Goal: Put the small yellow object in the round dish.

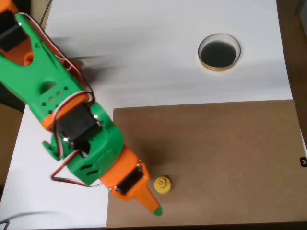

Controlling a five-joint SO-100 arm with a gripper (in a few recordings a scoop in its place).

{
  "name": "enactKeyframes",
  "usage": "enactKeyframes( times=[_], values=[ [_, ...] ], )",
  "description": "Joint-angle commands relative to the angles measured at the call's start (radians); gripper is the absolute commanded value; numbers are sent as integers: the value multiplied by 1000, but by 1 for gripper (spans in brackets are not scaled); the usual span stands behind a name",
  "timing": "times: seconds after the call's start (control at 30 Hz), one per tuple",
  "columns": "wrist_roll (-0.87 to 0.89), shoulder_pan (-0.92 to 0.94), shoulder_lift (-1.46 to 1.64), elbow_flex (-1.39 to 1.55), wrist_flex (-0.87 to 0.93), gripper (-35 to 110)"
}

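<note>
Small yellow object [162,184], a tiny bright-yellow plastic disc with a narrower knob, sits on the brown board just right of the green-and-orange tool [152,206].

Seen from straight above, the piece shows a round outline with its knob facing up toward the camera, so no long axis can be read. The brown rectangular board [230,163] covers the lower right of the white desk [144,52], and the round dish [219,51], pale tan at the rim and glossy black inside, stands well apart on the white surface at upper right. The arm reaches diagonally from the upper left corner down toward the bottom edge, its tip pointing lower right. One orange finger with a green tip [156,210] is visible; whether the tool is open or closed cannot be told. The arm's base is cut off at the left edge.
</note>
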Motion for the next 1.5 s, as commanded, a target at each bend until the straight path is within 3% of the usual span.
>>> enactKeyframes(
  times=[0.0, 0.73, 1.47],
  values=[
    [-2, -21, -5, -87, 21, 29],
    [80, -133, -264, -314, 114, 27],
    [87, -121, -305, -261, 63, 19]
  ],
)
